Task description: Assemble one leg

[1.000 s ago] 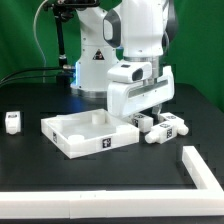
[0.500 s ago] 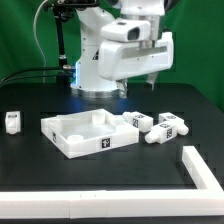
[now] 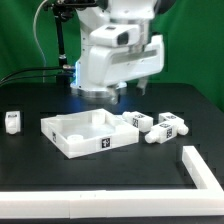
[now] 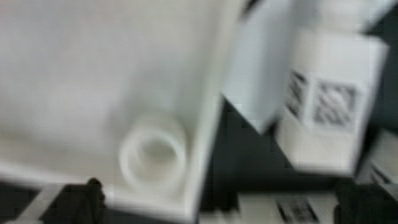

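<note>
One small white blocky plastic leg (image 3: 141, 121) (not held) sits beside white square panel (image 3: 70, 140); gripper (image 3: 128, 93) has risen, finger gap unclear, grasp pending.

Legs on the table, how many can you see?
4 legs: one alone at the exterior view's left, three clustered beside the panel at its right; more may be hidden.
</note>
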